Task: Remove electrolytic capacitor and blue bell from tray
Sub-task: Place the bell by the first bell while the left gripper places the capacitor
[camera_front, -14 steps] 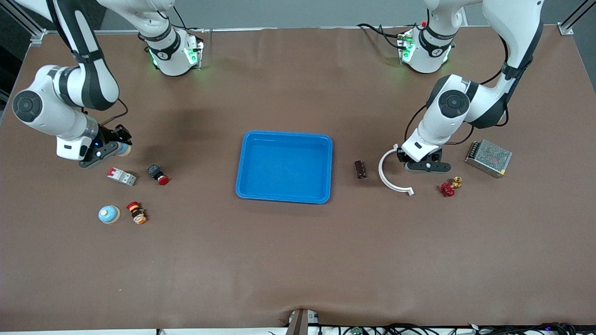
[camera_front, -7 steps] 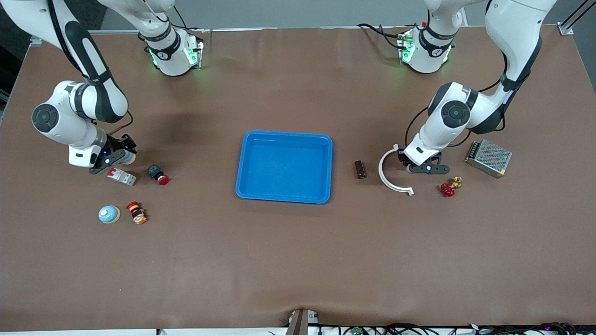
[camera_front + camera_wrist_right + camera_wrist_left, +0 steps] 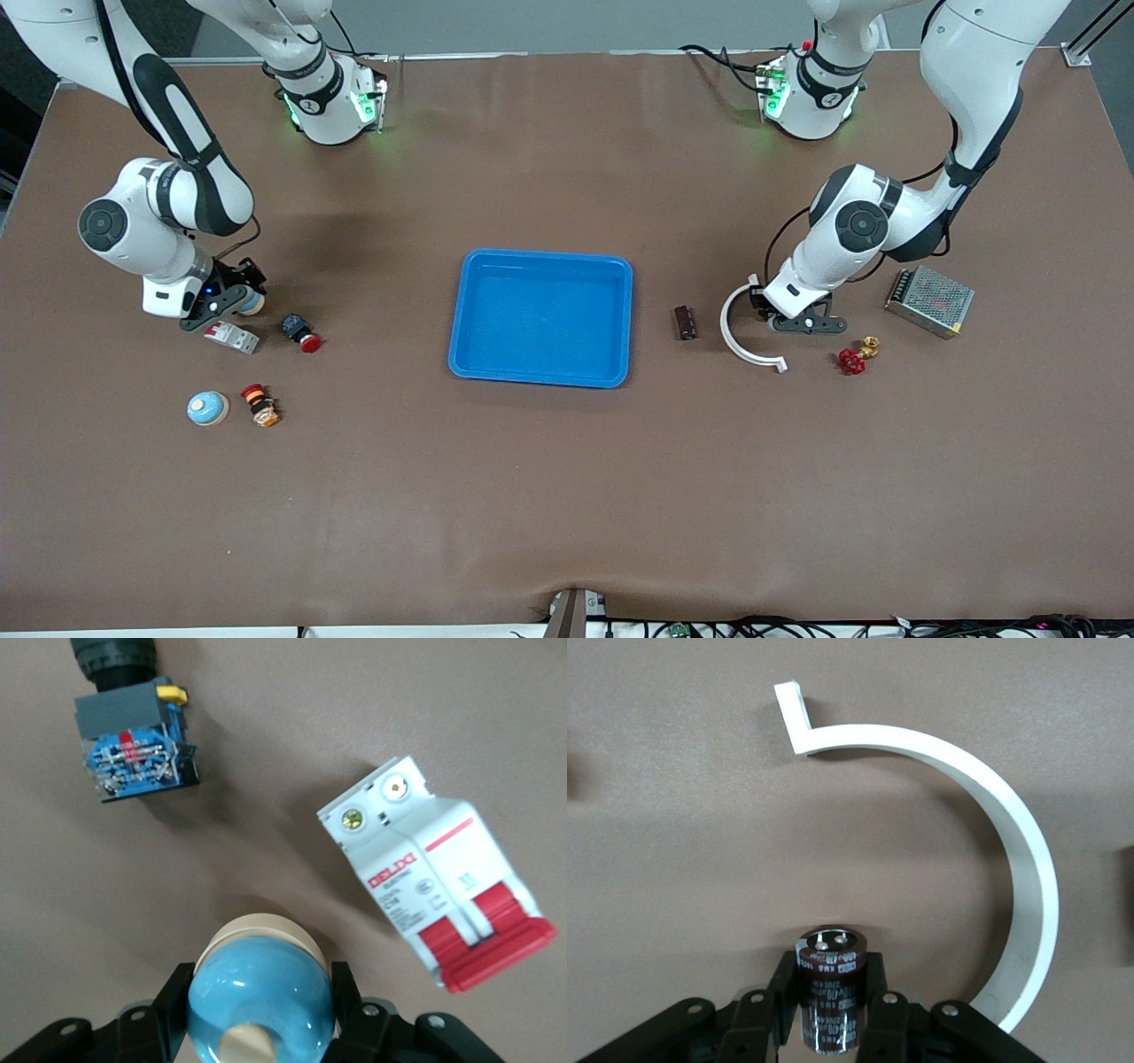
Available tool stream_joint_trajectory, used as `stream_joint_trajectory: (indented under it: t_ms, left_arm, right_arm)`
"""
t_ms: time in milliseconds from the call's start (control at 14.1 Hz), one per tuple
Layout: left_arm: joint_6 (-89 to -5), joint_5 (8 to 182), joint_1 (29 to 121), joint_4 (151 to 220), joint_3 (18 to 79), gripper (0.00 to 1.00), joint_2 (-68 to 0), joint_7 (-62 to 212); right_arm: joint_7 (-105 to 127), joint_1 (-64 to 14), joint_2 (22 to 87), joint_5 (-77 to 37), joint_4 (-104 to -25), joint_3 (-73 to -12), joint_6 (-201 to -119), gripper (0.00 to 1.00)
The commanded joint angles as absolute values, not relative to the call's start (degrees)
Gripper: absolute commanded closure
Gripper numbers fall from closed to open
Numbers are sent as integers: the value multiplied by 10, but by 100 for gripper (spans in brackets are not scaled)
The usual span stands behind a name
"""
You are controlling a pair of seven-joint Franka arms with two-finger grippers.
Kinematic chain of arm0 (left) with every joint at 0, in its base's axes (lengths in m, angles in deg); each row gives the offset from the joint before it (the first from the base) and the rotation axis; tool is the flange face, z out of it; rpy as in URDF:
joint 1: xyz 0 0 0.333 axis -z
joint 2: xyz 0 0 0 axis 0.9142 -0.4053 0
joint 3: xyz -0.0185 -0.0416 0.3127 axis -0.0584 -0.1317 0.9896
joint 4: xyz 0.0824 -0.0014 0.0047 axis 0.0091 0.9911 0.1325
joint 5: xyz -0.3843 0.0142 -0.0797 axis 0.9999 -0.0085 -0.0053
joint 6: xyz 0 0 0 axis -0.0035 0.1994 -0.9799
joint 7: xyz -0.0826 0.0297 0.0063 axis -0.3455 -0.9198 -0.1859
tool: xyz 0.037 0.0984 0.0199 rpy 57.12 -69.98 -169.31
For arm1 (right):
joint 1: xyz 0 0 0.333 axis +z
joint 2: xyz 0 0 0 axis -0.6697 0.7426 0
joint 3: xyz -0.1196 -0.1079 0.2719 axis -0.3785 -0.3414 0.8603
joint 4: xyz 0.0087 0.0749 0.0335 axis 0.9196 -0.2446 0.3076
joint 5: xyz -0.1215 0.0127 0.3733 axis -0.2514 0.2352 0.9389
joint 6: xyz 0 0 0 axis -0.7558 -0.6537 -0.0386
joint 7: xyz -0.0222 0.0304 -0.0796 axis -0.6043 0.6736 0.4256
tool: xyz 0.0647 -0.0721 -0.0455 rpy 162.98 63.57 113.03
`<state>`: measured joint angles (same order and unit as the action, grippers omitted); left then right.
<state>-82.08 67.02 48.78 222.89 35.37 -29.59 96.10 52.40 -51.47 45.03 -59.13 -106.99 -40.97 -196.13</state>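
My left gripper (image 3: 767, 310) is shut on a dark brown capacitor (image 3: 830, 979) and holds it low over the table beside a white curved piece (image 3: 740, 335). In the left wrist view the gripper (image 3: 830, 990) clamps the capacitor from both sides. My right gripper (image 3: 239, 298) is shut on a light blue bell (image 3: 252, 304) with a cream base, just over the table by a white and red circuit breaker (image 3: 231, 337). The right wrist view shows the bell (image 3: 261, 992) in the gripper (image 3: 261, 1010). A blue tray (image 3: 542, 316) lies empty at the table's middle.
A second blue bell (image 3: 207, 408) and a red and orange button (image 3: 260, 404) lie nearer the camera than the breaker (image 3: 434, 895). A black button with a red cap (image 3: 300, 333) lies beside it. A brown block (image 3: 684, 322), red valve (image 3: 853, 358) and metal power supply (image 3: 929, 300) lie near the left gripper.
My right gripper has moved with the bell toward the circuit breaker and the tray. My left arm has shifted a little; its gripper stays by the white curved piece.
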Motion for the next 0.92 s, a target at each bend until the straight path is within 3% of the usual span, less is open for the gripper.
stream_joint_trajectory:
  t_ms: [0, 71, 142, 212, 283, 567, 850]
  left_arm:
    - [-827, 657, 483, 2226, 348, 28, -296, 977]
    - [-827, 656, 483, 2226, 348, 0, -294, 977]
    - [-827, 657, 482, 2226, 348, 0, -293, 978]
    - [-826, 656, 481, 2226, 348, 0, -289, 978]
    - [-823, 656, 481, 2226, 348, 0, -283, 979]
    - [-795, 656, 462, 2206, 347, 0, -247, 982]
    - [-658, 668, 456, 2104, 341, 0, -249, 973]
  right_arm:
    - [530, -537, 449, -599, -1078, -397, -1971, 78]
    - [531, -538, 449, -599, -1077, -397, -1971, 77]
    - [532, -538, 449, -599, -1077, -397, -1971, 75]
    - [531, -538, 449, -599, -1077, -397, -1971, 49]
    - [531, -539, 449, -598, -1076, -397, -1971, 0]
    - [529, -543, 436, -598, -1076, -397, -1956, 0]
    - [494, -531, 362, -597, -1062, -393, -1856, 0]
